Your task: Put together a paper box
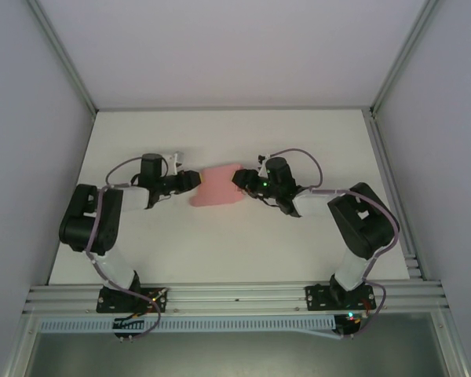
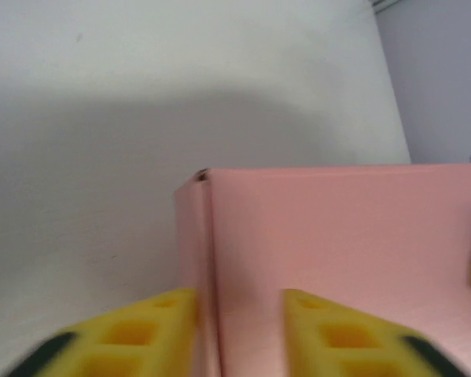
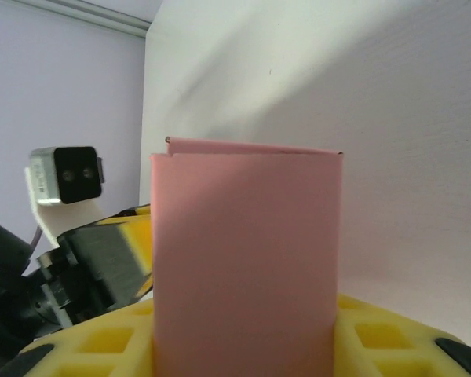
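The paper box [image 1: 217,187] is a small pink folded box in the air above the white table between my two grippers. My right gripper [image 1: 237,179] is at its right end. In the right wrist view its yellow fingers [image 3: 361,330] press on both sides of the box [image 3: 247,220], so the right gripper [image 3: 245,306] is shut on it. My left gripper [image 1: 195,182] is at the box's left end. In the left wrist view the left gripper [image 2: 239,302] stands open, its fingers straddling a folded corner edge of the box [image 2: 337,236] with a gap showing between them.
The white table [image 1: 220,133] is walled at the back and both sides. An aluminium rail [image 1: 235,294] runs along the near edge by the arm bases. The left arm's white wrist camera [image 3: 67,177] sits to the left of the box in the right wrist view.
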Robot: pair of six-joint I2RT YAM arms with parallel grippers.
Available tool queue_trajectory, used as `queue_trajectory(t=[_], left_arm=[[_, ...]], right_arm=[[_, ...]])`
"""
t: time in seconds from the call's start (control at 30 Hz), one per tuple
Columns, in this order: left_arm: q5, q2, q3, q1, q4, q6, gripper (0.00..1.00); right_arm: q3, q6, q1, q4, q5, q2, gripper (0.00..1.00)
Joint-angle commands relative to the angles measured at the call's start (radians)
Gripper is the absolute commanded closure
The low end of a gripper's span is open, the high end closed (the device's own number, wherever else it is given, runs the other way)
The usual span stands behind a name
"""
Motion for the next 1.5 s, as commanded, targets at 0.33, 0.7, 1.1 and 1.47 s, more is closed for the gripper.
queue_trajectory(t=[0.33,0.7,1.1,1.47], left_arm=[[-0.450,-0.347,0.126,-0.340,-0.327,0.716,0.00],[-0.832,-0.275,0.167,-0.646,-0.400,0.991,0.00],[-0.932,-0.243,0.158,-0.684,-0.442,1.016,0.00],[-0.953,-0.207,0.190,-0.694,-0.429,1.050,0.11]], right_arm=[[0.138,0.093,-0.163,-0.638,-0.159,-0.151,0.60],[0.234,0.155,-0.260,-0.894,-0.402,-0.193,0.64],[0.251,0.170,-0.307,-0.957,-0.456,-0.217,0.62],[0.208,0.259,-0.307,-0.863,-0.527,-0.256,0.60]])
